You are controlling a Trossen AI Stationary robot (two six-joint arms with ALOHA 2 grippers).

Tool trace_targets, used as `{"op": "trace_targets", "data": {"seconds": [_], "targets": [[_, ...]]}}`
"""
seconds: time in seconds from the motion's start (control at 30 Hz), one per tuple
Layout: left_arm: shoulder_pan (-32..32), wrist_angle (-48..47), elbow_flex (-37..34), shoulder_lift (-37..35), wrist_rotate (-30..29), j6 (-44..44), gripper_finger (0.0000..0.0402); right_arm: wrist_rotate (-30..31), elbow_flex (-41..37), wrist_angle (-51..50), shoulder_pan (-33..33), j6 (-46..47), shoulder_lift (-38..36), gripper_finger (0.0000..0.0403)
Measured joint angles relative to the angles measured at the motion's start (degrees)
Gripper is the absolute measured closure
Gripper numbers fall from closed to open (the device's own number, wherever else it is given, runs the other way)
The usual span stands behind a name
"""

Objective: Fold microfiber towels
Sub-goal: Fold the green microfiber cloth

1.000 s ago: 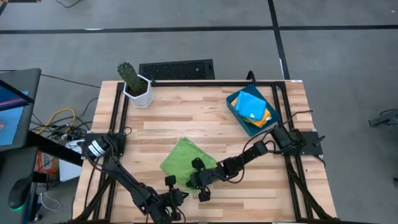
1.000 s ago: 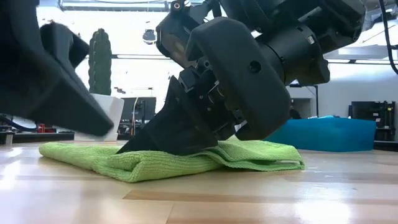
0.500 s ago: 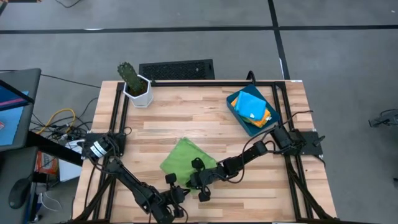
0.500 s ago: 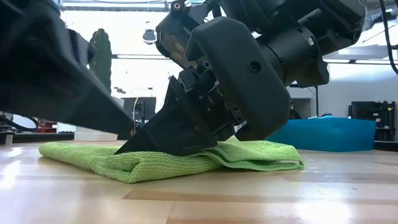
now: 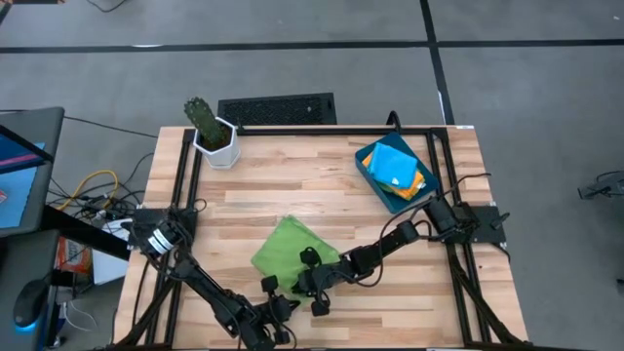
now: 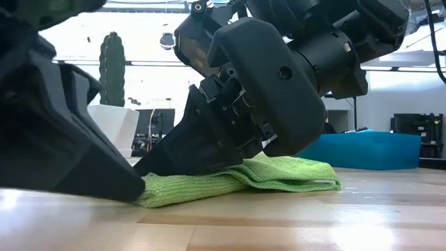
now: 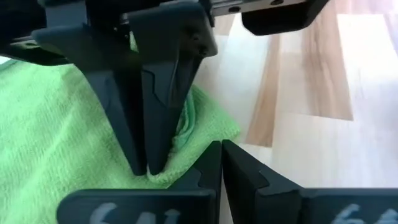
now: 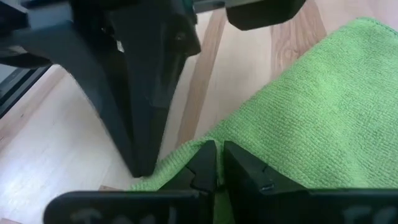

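One lime green towel [image 5: 288, 244] lies folded on the table near the front middle; it also shows in the low view [image 6: 279, 174]. My right gripper [image 5: 295, 285] comes from the table's right and is part open around the towel's near edge [image 8: 214, 149]. My left gripper [image 5: 280, 298] is shut, its tips down at the table against the same near edge [image 7: 219, 148], right beside the right gripper. The bright blue towel [image 5: 395, 166] lies on top of an orange one [image 5: 421, 181] in the dark-blue tray [image 5: 373, 181]. I see no second green towel. My left gripper's shut fingertips [image 6: 138, 189] meet the towel's near folded edge [image 6: 157, 194] at table level, slanting down from the near left. They pinch no cloth that I can see. My right gripper has a raised ridge of cloth [image 8: 186, 155] at the towel's near edge between its two fingers, slanting down from the right. The towel lies on the table, bunched up beside the fingers [image 7: 186, 121].
A cactus in a white pot [image 5: 210, 132] stands at the far left. A black grille-like slab [image 5: 278, 107] lies beyond the far edge. The dark-blue tray sits at the far right. Bare wood lies between the towel and the tray.
My left gripper has come down from above the table's near left to the tabletop, ending with its tips against the towel's near edge. In the low view it now hides the towel's left part. My right gripper and the towel have stayed put.
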Motion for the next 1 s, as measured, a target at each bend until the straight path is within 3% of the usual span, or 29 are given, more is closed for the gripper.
{"op": "trace_targets", "data": {"seconds": [0.27, 0.6, 0.8, 1.0], "targets": [[0.1, -1.1, 0.0, 0.2, 1.5, -1.3, 0.0395, 0.1, -0.2, -2.2, 0.0, -0.3, -2.0, 0.0336], [0.1, -1.6, 0.1, 0.2, 2.0, -2.5, 0.0395, 0.2, -0.1, -9.4, -1.2, -0.9, -8.7, 0.0261], [0.0, -2.3, 0.1, 0.1, 2.5, -3.5, 0.0395, 0.7, -0.8, -24.1, 1.2, -0.9, -15.5, 0.0249], [0.0, -2.4, 0.1, 0.1, 2.8, -3.4, 0.0395, 11.1, -6.6, -34.9, 8.1, -0.9, -19.0, 0.0263]]}}
